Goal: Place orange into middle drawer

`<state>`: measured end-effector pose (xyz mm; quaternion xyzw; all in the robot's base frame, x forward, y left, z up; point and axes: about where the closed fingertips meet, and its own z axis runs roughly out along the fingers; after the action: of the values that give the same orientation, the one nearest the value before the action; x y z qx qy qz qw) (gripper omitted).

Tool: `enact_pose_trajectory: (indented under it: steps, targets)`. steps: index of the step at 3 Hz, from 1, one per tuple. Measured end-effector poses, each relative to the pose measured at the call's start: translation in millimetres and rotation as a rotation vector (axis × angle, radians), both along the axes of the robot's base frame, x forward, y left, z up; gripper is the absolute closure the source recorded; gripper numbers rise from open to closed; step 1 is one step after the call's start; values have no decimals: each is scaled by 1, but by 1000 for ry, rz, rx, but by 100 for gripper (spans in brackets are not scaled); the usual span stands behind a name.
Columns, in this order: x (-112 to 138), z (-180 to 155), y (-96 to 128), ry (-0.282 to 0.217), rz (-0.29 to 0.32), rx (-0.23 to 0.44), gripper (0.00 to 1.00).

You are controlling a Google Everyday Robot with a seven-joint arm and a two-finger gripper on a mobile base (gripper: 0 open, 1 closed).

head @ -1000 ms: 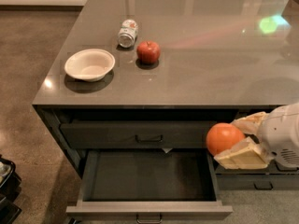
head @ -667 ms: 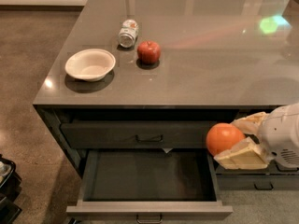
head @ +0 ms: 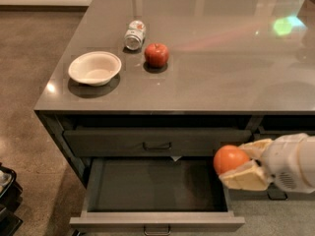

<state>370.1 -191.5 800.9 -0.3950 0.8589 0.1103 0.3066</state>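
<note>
The gripper (head: 238, 163) is clenched on the orange (head: 229, 159), holding it below the front edge of the bench (head: 221, 77), toward the right. It hangs over the right wall of the drawer (head: 152, 186), which stands pulled out, likely so the fruit can go straight down.

Countertop (head: 221, 77): bowl (head: 94, 68) left; can (head: 134, 34) behind-left of apple (head: 156, 54). Below: middle drawer (head: 157, 223), open; gripper (head: 240, 162) clasping orange (head: 229, 158) at its right end.

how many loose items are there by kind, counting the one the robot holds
fruit: 2, the orange held in the end effector at the open middle drawer's right edge, the apple on the counter
bowl: 1
can: 1
total: 4
</note>
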Motion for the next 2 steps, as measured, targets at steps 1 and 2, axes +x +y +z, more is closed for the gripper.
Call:
enact_pose_trajectory:
  steps: [1, 2]
  targets:
    - [8, -74, 15, 81, 23, 63, 100]
    - [15, -128, 27, 137, 43, 74, 100]
